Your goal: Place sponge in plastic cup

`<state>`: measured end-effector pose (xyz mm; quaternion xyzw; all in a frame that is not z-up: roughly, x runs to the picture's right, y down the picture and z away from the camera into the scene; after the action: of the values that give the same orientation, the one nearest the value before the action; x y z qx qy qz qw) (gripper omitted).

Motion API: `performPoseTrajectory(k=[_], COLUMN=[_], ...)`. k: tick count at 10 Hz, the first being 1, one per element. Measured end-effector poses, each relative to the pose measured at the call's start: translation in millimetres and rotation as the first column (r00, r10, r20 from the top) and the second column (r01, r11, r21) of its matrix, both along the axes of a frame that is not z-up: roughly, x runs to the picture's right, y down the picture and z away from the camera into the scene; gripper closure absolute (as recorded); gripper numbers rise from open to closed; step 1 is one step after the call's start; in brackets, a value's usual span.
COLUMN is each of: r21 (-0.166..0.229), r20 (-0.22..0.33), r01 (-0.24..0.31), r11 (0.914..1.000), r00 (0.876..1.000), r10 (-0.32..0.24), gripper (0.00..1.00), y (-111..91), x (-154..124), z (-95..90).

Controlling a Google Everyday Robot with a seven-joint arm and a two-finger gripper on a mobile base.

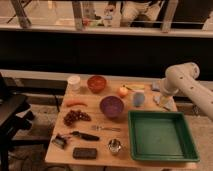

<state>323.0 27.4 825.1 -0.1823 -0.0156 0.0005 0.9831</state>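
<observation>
The light-blue plastic cup (138,99) stands upright on the wooden table (95,142), right of the purple bowl (111,106). My white arm (181,80) reaches in from the right. My gripper (163,100) hangs at the table's right edge, a short way right of the cup and well above the surface. A small pale shape (165,104) lies at its tip. I cannot tell whether it is the sponge or whether it is held. Another light-blue block is in view.
A green tray (160,135) fills the front right. An orange fruit (123,91), a flat yellow piece (134,86) and a grey-blue piece (155,86) lie behind the cup. An orange bowl (96,83), white cup (74,82), carrot (76,103), grapes (75,117) and metal cup (114,146) lie to the left.
</observation>
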Motion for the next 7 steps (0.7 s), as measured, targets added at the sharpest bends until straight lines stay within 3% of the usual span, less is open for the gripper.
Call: performPoseTrajectory(k=[2,7], r21=[0.026,0.029], r20=[0.015,0.042], r01=[-0.004,-0.043], r11=[0.9996,0.9986], r00=[1.0,0.998], r10=[0.004,0.042], gripper=[0.2,0.2], y=[-10.3,-20.5], x=[2.8,13.5], z=[8.3,40.8])
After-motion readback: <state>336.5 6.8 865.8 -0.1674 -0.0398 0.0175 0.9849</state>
